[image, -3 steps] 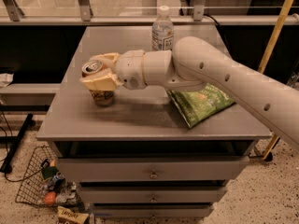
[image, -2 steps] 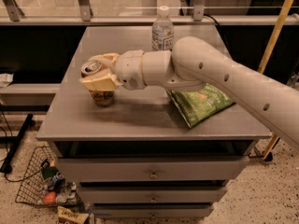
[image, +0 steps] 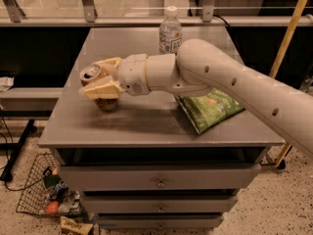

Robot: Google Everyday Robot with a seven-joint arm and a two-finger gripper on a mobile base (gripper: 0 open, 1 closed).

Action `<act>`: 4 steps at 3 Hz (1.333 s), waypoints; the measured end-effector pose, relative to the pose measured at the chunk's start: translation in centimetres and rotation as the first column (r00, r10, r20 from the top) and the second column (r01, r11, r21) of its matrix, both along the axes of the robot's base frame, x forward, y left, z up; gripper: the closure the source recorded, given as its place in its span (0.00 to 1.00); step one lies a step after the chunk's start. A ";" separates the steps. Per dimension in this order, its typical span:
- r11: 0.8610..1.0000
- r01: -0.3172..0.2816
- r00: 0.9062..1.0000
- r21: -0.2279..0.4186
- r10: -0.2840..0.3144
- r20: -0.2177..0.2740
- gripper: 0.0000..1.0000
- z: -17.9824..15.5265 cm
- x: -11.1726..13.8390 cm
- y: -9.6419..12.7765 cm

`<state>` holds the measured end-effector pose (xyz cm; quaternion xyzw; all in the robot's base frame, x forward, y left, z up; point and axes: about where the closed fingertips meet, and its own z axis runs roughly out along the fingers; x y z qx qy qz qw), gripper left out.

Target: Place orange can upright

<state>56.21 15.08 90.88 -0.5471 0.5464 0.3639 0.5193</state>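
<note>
Wire came first, nearest to me: a wire basket on the floor at the near left, holding odds and ends and well apart from my work. Above it were the closed drawers of the grey cabinet. On its surface, at the left side and about midway between the near and far edges, my tool was releasing the orange can from a grip across its body, one pale yellow finger on the near side and one on the far side. I judged that side grip to be the reason the silver top faced up and a little to the left; gripping the wall left both ends free, so the bottom could meet the surface flat. The can was low, its lower end at the surface or just above it. I could not tell whether it was touching. It leaned slightly, so I took the placing as nearly done, the release under way. My fingers needed to draw back only once the can stood true.

To the right, my arm reached in over a green bag lying flat, near but not in the way. Farther back, a water bottle stood upright near the far edge, apart from the can.
</note>
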 end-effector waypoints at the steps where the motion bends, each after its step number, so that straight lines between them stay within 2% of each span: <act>1: 1.000 -0.004 1.000 0.000 0.004 0.000 0.00 0.0 -0.1 0.2; 2: 1.000 -0.005 1.000 -0.002 0.005 0.001 0.00 0.0 -0.1 0.2; 3: 0.999 0.038 0.999 -0.015 -0.038 0.016 0.00 1.2 0.7 -2.8; 4: 0.993 0.110 0.994 -0.043 -0.108 0.031 0.00 3.2 1.0 -7.2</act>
